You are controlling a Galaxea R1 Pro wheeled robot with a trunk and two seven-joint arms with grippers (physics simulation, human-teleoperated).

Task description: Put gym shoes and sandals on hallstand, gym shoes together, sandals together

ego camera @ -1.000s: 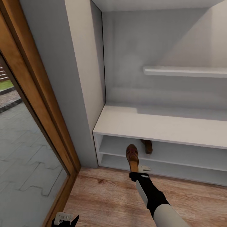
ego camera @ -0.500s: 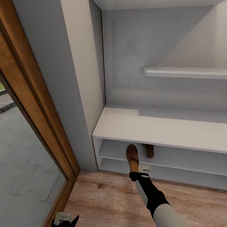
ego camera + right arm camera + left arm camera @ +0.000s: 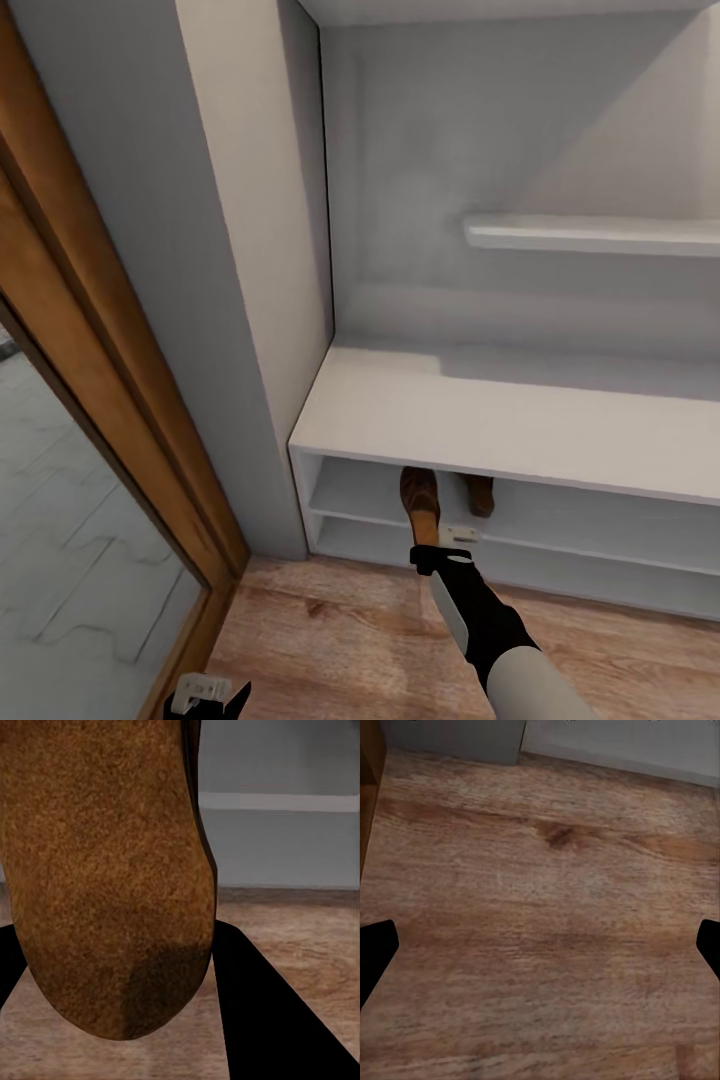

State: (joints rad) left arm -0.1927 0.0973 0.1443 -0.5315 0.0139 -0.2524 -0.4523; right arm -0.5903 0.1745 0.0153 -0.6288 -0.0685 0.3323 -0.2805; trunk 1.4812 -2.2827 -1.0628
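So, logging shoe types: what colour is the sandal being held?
Brown sandal, clearest in the head view.

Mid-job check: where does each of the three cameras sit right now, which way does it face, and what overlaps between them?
Head view: on the head, looking forward and down at the hallstand; right arm, right gripper holding a sandal at the upper shelf opening, second sandal inside, left gripper low.
Left wrist view: straight down at the corridor floor; dark fingers apart.
Right wrist view: along the fingers at the held sandal's sole.
Shared: sandal, floor planks, hallstand.
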